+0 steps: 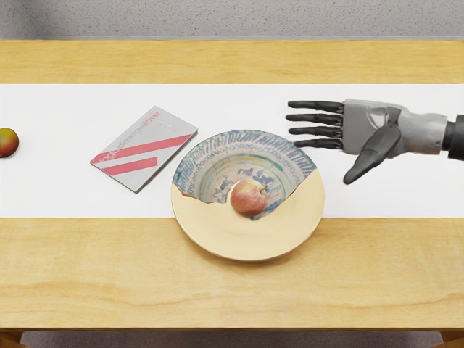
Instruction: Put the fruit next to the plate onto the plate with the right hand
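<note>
At the counter's left edge, on the white cloth runner [65, 192], sits a small round red-and-yellow fruit [7, 141], partly cut off by the picture's border and well apart from everything else. To its right on the runner lies a flat grey booklet with two slanted red stripes [143, 148], turned at an angle. Red and grey lettering runs along the upper-left edge, but it is too small to read.

Near the middle of the counter rests a wide round ceramic plate [239, 243], blue-and-white patterned on its far half and plain tan on its near half. It straddles the runner's near border. A red-and-yellow apple [249, 197] lies on the plate, close to its centre.

Further right, the grey-and-black right hand [366, 130] hovers over the runner beyond the plate's far right rim. Its fingers [315, 118] are released, stretched out flat and pointing left, holding nothing.

The counter [232, 279] is light wood with visible grain. A strip of grey flooring shows beyond its far edge.
</note>
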